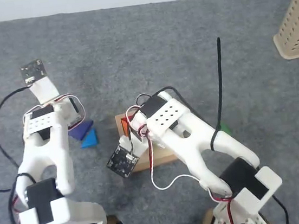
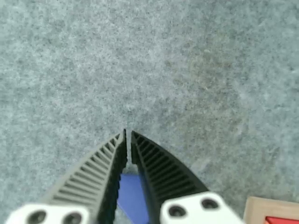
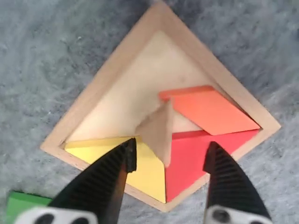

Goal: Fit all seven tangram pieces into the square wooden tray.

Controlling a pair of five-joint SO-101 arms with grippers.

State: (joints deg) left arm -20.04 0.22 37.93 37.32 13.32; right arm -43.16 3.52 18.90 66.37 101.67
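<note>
Two white arms stand at the near side of a grey carpet point(image 1: 131, 54). We see the square wooden tray point(image 3: 110, 77) in the middle of it, under the right arm.

The right gripper point(image 3: 173, 147) hangs over the tray with its black fingers spread wide apart, holding nothing. Inside the tray a yellow triangle point(image 3: 147, 175) and a red triangle point(image 3: 187, 163) lie side by side, touching. An orange four-sided piece point(image 3: 210, 109) lies against the red one. A plain wood-coloured triangle point(image 3: 156, 130) sits between the spread fingers, over the seam where yellow meets red. It looks tilted rather than flat, though we cannot be sure.

A green piece point(image 3: 23, 203) lies on the carpet near the tray, on its right.

Left of the tray, a dark blue piece point(image 1: 81, 130) and a lighter blue triangle point(image 1: 89, 139) lie close together on the carpet. The left gripper point(image 2: 127, 135) is over them, its ribbed fingers brought together tip to tip with nothing between the tips. Blue shows beneath them nearer their base, and we cannot tell whether they touch it.

A beige perforated container point(image 1: 297, 23) stands at the far right.
</note>
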